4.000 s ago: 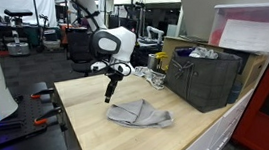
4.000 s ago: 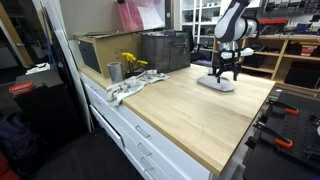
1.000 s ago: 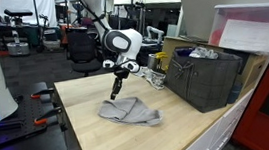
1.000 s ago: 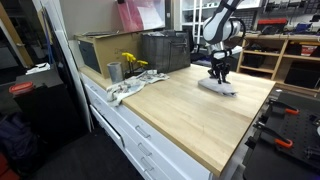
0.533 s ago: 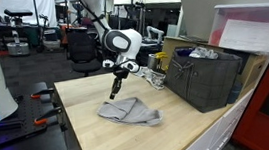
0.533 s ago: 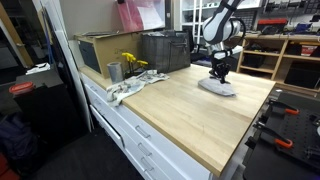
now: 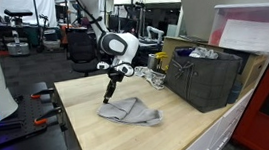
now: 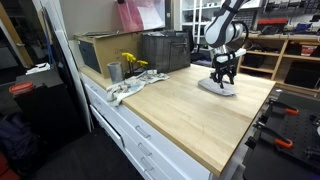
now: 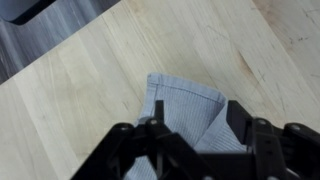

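Grey cloth (image 7: 130, 112), lying crumpled on the wooden table (image 7: 86, 135) near the centre of the frame in an exterior view; it sits right of centre, in the upper half of the frame, in an exterior view (image 8: 217, 87). The gripper (image 7: 110, 96) hangs just above the cloth's left end, well apart from the dark crate (image 7: 207, 77) at right. In the wrist view the fingers (image 9: 157, 122) stand apart with the cloth (image 9: 185, 100) showing between them, unpinched: the jaws are parted and hold nothing.

Handling, as judged: light, soft and limp, likely to sag and drag when lifted and easy to bunch. It is neither fragile nor slippery. The hemmed corner or a raised fold offers the best hold.

Orientation: in the wrist view the hemmed edge faces the top of the frame, slightly tilted, and the long axis runs down toward the bottom. In the exterior view first cited, it runs left to right, dipping toward the lower right.
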{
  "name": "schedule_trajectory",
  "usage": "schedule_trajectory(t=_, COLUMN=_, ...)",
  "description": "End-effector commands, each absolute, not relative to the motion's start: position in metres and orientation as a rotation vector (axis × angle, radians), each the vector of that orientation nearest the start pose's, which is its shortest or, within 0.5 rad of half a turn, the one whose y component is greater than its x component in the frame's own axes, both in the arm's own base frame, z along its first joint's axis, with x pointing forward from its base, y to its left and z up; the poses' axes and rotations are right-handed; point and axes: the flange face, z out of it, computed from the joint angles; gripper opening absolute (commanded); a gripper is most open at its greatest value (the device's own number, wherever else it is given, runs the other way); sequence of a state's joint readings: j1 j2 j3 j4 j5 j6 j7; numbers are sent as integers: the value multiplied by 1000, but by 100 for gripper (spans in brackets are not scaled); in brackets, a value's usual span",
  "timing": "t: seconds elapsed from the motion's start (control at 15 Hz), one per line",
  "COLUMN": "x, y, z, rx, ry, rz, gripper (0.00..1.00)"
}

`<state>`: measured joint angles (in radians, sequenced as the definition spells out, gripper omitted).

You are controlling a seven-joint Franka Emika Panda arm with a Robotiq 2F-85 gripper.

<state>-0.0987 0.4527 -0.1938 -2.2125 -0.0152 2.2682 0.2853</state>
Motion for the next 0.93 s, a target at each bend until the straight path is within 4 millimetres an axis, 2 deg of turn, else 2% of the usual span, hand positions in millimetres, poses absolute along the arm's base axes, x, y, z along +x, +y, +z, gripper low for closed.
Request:
schedule_trajectory(t=0.0, x=472, y=-143, z=150, rx=-2990, ry=958, rz=654, gripper=99)
schedule_trajectory(t=0.47, x=477, y=-133, z=128, rx=-2935, ry=983, rz=632, gripper=100)
schedule_trajectory(t=0.53, x=478, y=-134, z=125, rx=-2938, ry=984, rz=631, gripper=94)
schedule_trajectory(t=0.6, x=478, y=-135, z=122, rx=-2941, ry=983, rz=626, gripper=74)
schedule_trajectory(t=0.73, x=476, y=-137, z=116, rx=-2947, ry=983, rz=607, gripper=68)
schedule_trajectory(t=0.87, x=478, y=-141, z=113, rx=-2956, ry=979, rz=590, gripper=53)
